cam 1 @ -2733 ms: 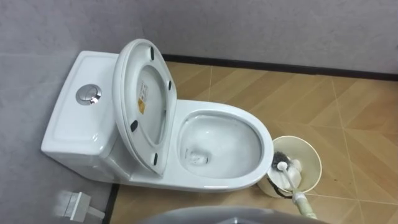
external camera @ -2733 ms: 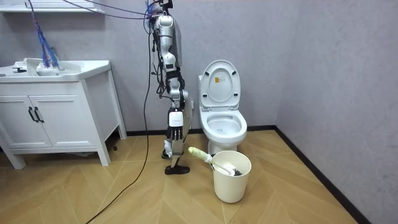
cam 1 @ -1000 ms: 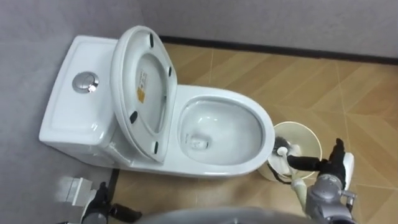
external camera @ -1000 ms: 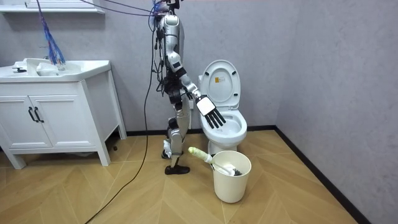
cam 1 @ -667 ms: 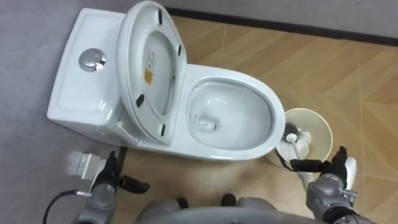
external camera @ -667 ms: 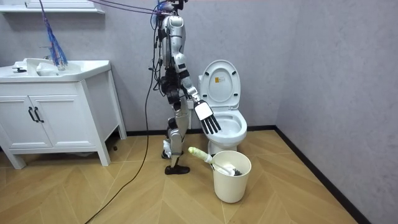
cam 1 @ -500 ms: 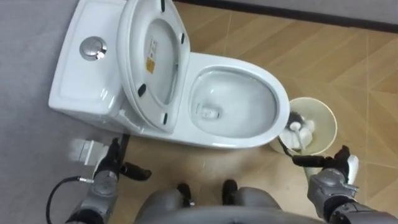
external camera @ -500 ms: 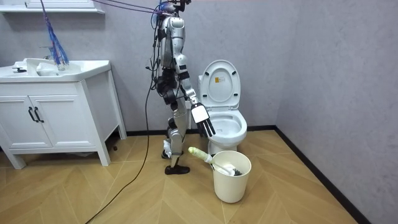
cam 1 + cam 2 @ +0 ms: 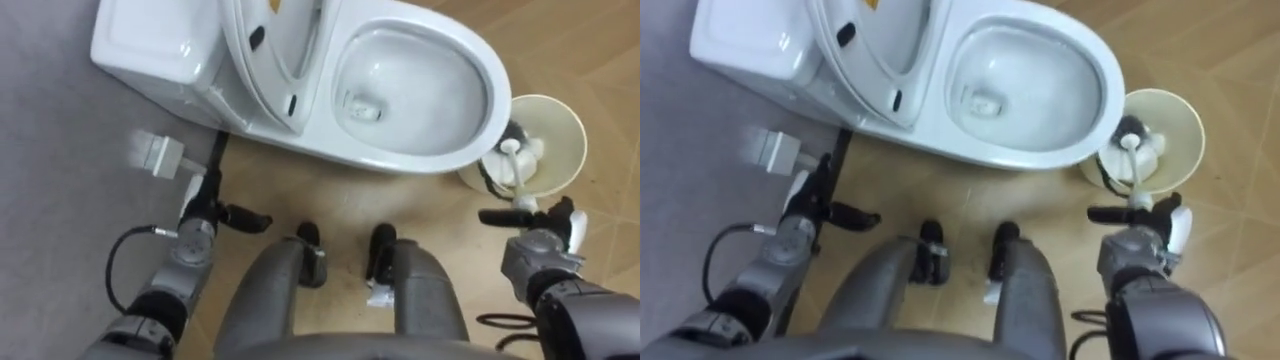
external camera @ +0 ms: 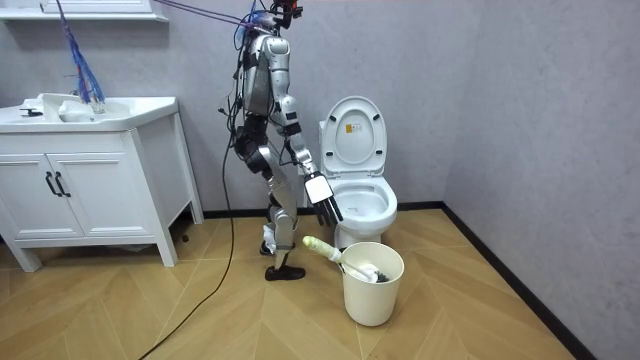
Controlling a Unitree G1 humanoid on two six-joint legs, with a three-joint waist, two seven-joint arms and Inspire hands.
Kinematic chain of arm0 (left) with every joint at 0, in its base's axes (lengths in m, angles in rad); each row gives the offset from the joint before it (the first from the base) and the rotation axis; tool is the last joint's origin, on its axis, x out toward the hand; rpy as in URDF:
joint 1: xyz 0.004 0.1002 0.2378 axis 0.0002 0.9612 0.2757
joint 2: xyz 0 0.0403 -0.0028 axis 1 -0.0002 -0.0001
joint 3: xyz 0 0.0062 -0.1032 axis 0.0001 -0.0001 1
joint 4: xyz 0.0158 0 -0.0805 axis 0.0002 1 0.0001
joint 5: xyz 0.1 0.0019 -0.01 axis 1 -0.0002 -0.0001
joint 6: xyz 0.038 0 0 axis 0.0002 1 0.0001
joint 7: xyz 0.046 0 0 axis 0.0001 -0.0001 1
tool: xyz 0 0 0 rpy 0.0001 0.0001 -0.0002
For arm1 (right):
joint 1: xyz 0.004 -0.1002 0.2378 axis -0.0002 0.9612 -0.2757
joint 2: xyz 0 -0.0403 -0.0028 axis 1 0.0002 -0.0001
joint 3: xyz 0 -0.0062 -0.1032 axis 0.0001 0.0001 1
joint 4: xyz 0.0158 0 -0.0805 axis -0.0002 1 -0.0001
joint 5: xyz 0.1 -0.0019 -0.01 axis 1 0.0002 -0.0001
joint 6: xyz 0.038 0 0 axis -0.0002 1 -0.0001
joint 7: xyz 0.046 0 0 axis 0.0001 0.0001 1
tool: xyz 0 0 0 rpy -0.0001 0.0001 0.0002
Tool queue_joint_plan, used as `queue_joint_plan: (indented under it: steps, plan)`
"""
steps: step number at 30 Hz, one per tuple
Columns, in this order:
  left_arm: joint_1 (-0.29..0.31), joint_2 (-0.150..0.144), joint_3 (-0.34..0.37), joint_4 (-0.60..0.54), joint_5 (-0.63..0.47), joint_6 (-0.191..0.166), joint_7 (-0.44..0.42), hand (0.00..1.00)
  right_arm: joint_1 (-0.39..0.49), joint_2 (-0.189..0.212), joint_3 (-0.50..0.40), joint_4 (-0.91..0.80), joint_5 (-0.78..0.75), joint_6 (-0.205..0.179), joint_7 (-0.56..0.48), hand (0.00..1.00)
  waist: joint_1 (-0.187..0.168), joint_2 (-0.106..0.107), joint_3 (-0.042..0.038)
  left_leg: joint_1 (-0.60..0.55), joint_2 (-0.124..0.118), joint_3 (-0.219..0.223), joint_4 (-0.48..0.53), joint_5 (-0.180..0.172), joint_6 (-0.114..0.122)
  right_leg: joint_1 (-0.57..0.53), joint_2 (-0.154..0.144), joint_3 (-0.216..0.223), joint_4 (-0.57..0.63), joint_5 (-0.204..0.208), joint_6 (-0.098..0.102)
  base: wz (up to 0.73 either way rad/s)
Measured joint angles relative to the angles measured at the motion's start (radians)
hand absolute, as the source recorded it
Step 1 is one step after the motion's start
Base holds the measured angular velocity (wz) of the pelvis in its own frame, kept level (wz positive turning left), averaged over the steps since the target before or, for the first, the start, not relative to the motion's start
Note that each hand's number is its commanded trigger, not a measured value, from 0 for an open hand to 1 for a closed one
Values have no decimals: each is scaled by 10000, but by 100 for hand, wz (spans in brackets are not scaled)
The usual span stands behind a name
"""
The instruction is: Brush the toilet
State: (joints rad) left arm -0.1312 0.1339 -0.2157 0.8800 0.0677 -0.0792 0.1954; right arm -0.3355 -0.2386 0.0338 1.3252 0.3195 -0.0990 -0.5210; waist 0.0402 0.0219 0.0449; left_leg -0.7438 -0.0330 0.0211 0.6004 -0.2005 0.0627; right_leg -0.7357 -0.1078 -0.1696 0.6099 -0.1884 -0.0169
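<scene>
Right hand [image 9: 535, 242], fingers straight, hangs by the bucket [image 9: 580, 130] (brush [image 9: 514, 170] inside), ready to reach. Left hand [image 9: 200, 225] idles, fingers straight too.

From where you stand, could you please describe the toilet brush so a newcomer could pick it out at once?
Find the white toilet with its lid up against the grey wall. On the wooden floor at the bowl's front stands a cream bucket; the brush leans in it, bristles down, its pale handle sticking out over the rim.
</scene>
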Motion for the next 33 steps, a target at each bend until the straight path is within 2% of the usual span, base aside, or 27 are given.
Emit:
queue_joint_plan:
  steps: [5, 8, 16, 19, 21, 25, 26, 29, 33]
  plan:
    - [-281, 34, -608, -204, -2, 1, 173, 0, -175, -342, 250, -4, 61, 120, 8, 0, -7, -24, 9, -675, -98, -12, 350, 7, 25, -727, -135, 19, 487, -51, -32, 4]
    - [-425, 30, -651, -391, 10, 2, 143, 0, -416, -420, 250, 26, 33, 274, 7, 0, -6, -62, 34, -1111, -136, 10, 673, -69, 28, -1212, -177, 122, 908, -192, -33, 1]
    - [-445, 150, -895, -1201, 7, 45, 140, 0, -448, -791, 632, 126, 86, 361, -4, 0, -21, -76, 50, -2311, -157, -15, 2279, -701, -21, -2343, -294, 225, 2528, -927, -95, 5]
    - [-390, 206, -1093, -1356, 5, 58, 165, 0, -393, -821, 644, 118, 76, 384, -54, 0, -42, -98, 64, -2621, -151, -42, 2603, -801, -47, -2659, -306, 262, 2869, -1051, -115, 0]
    - [-413, 246, -1128, -1464, 12, 58, 187, 0, -431, -825, 647, 96, 38, 557, -69, 0, -68, -165, 99, -2819, -187, -15, 2727, -817, -51, -2917, -383, 289, 3112, -1136, -135, 6]
    - [-439, 263, -1136, -1680, 52, 66, 191, 0, -579, -863, 644, 124, 36, 673, -71, 0, -61, -186, 110, -3207, -213, -20, 2979, -828, -77, -3320, -452, 284, 3422, -1210, -199, 7]
    - [-419, 278, -1208, -1739, 82, 90, 190, 0, -576, -879, 654, 153, 32, 673, -72, 0, -67, -210, 125, -3305, -292, -24, 3050, -833, -85, -3442, -501, 305, 3560, -1250, -204, 12]
    - [-340, 438, -1423, -2233, 144, 151, 187, 0, -714, -878, 676, 152, 69, 687, -70, 0, -57, -250, 149, -3629, -317, 8, 3353, -899, -101, -3760, -596, 297, 3914, -1386, -240, 8]
    - [-329, 455, -1526, -2582, 142, 354, 137, 0, -769, -895, 1240, 157, 340, 772, 71, 0, -14, -248, 148, -3985, -310, 5, 3722, -1004, -102, -4107, -661, 267, 4266, -1448, -310, 0]
